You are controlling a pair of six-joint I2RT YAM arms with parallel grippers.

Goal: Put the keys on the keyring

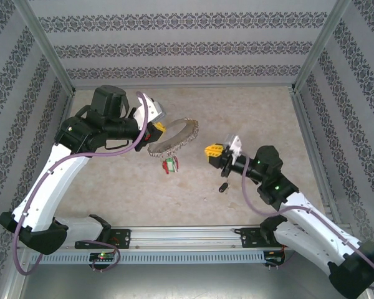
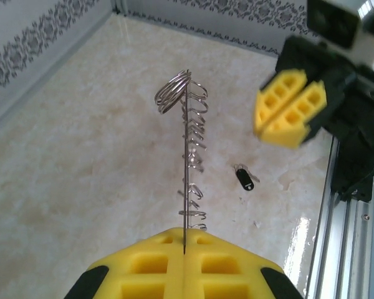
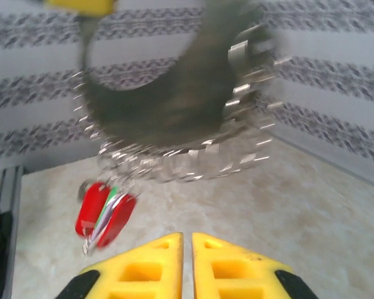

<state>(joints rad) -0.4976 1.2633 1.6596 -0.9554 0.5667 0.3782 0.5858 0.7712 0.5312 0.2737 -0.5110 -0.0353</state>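
Left gripper [image 2: 184,246] pinches the keyring [image 1: 174,138] by its edge, above the table [image 1: 112,187]. The red key [image 1: 170,165] hangs from the ring. 1 key still loose: the black key [image 1: 224,186] lies flat, just bases-side of the right gripper [image 1: 213,151], whose fingers are slightly apart and empty. Right arm nearer; the key's long axis runs roughly near-far.

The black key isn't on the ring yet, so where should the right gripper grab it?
Pinch the black key across its head, coming straight down with the right gripper; it lies flat on the table with open space around, so above looks easiest.
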